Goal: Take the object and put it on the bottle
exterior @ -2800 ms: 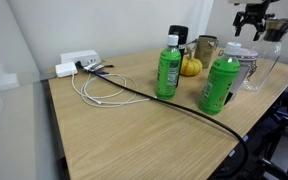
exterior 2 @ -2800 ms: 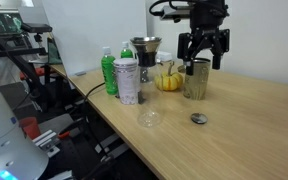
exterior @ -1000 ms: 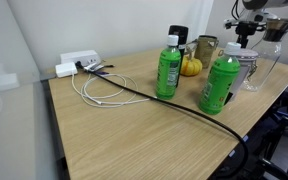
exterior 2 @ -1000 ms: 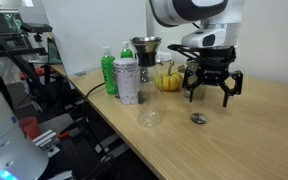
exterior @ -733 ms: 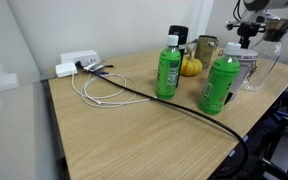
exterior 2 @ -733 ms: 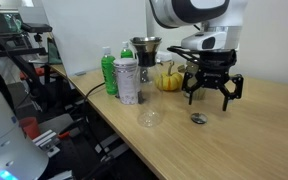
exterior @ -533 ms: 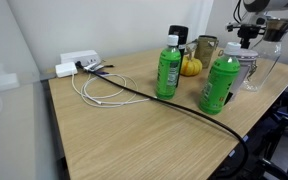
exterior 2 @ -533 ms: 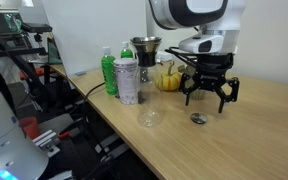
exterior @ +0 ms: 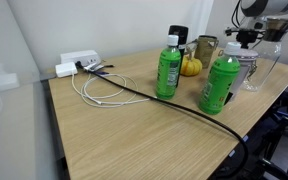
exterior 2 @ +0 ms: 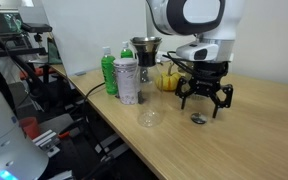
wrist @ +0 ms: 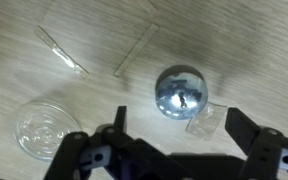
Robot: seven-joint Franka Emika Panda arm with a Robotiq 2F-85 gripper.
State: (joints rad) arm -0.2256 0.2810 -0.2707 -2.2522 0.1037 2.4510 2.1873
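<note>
- The claw is spread wide and holds nothing; in the wrist view its two fingers come in from the bottom edge, well apart from each other.
- In an exterior view the claw hangs low over the table, fingers pointing down.
- The cap, round and shiny, lies on the wood just beyond the fingertips, between their lines and touching neither.
- In an exterior view the cap sits on the table right under the claw's near side.
- A clear glass stands near the cap, toward the table's edge; in the wrist view it is a round clear shape beside one finger.
- A pumpkin sits behind the claw.
- A wide bottle and a slim bottle, both green, stand upright, well apart from the cap.
</note>
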